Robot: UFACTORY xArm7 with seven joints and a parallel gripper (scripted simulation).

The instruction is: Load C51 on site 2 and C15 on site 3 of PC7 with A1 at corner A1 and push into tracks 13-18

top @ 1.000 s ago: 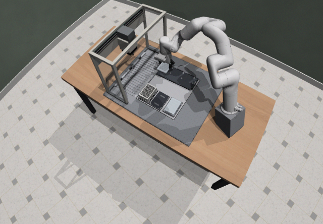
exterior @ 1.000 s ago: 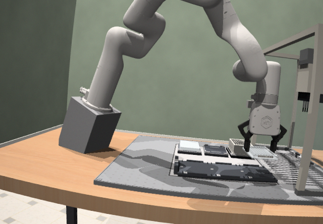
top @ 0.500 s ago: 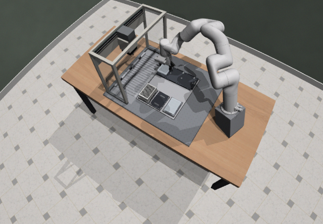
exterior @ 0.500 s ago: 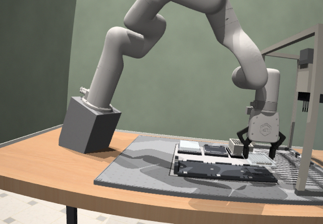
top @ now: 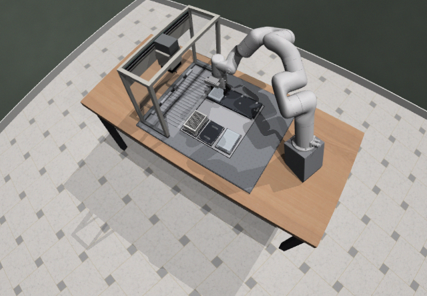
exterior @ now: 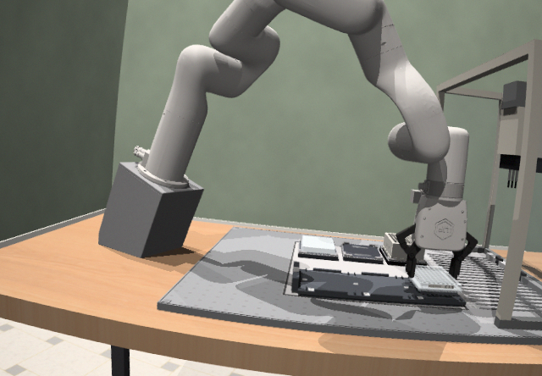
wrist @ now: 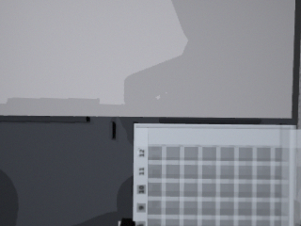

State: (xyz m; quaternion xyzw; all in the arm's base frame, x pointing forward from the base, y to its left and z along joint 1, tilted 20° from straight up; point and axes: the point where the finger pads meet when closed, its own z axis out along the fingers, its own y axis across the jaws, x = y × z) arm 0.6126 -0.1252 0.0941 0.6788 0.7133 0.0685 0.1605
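Note:
My gripper (exterior: 431,271) is shut on C15 (exterior: 434,279), the clear 96-well plate, gripping its two long sides. It holds the plate low over the rail end of the dark carrier PC7 (exterior: 376,286), on or just above the carrier's top; I cannot tell whether it is seated. In the wrist view the plate (wrist: 216,176) covers the lower right, with the carrier (wrist: 61,174) to its left. From above, C15 (top: 215,95) is at the carrier's (top: 241,103) far end. C51 (top: 195,121), the deep-well block, and C16 (top: 228,140), the pale plate, sit in their nests. The middle nest (top: 211,131) is empty.
The loading rails (top: 182,93) lie just beyond the carrier under the instrument frame (top: 165,69), whose near post (exterior: 517,232) stands close to my gripper. A dark head (top: 166,45) hangs from the frame's top beam. The light apron (wrist: 141,52) lies between the carrier and the nests.

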